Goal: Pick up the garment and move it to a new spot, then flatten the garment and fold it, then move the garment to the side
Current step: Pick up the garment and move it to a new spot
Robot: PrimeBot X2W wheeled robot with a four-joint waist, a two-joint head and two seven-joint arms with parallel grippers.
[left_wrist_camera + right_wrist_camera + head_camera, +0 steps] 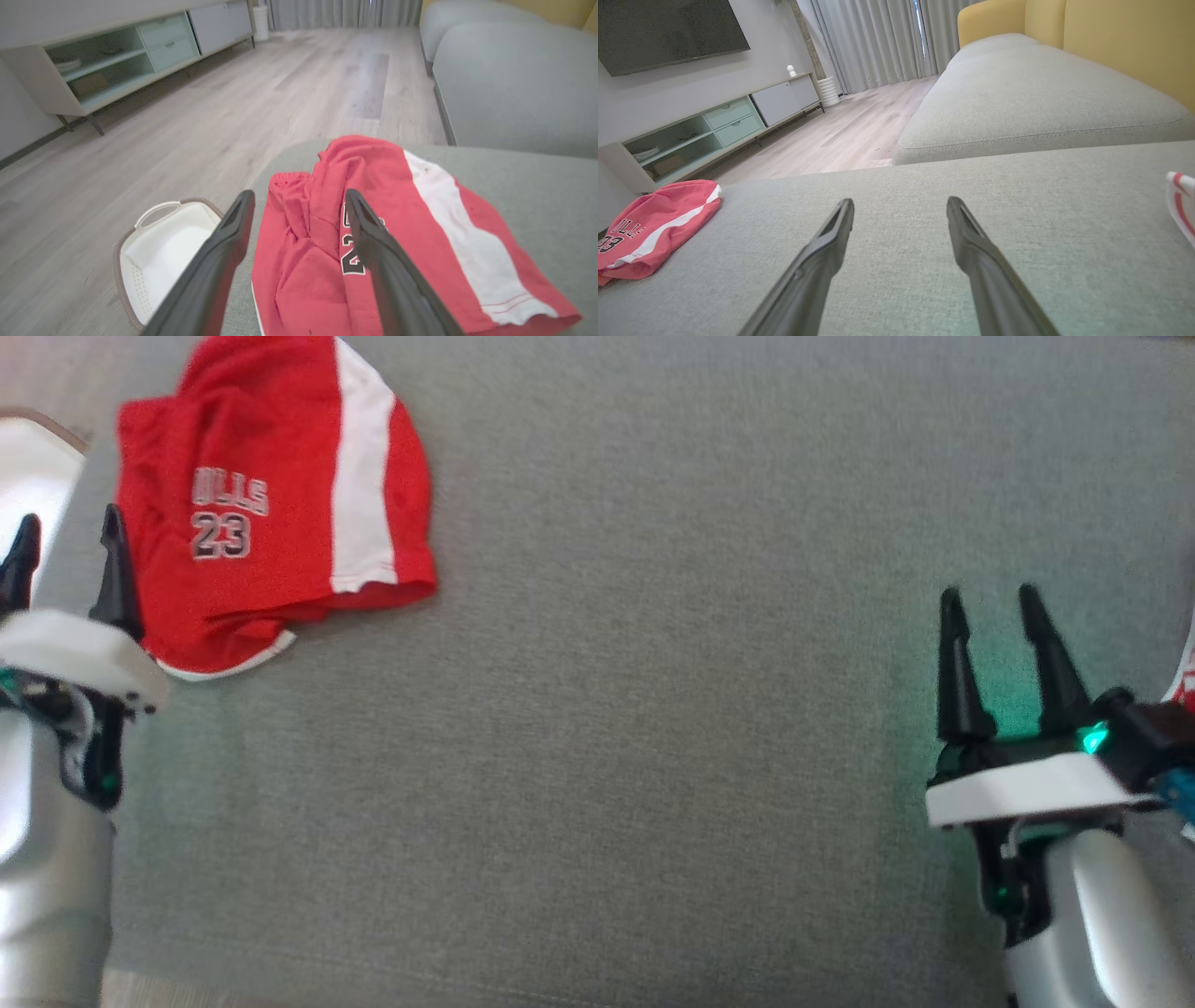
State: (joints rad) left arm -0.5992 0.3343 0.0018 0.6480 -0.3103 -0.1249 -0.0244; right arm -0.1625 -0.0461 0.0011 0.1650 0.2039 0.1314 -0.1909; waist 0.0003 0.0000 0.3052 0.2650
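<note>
Home living room.
Grey sofa, wall TV over low cabinet, long curtains, wood floor, basket on it.

Printed in dark, pale-edged characters on the red garment: the number "23", with letters above it reading roughly "ULLS", the start lost at a fold. In the left wrist view, a "2" and part of another character, half covered. In the right wrist view, too blurred to read surely.
</note>
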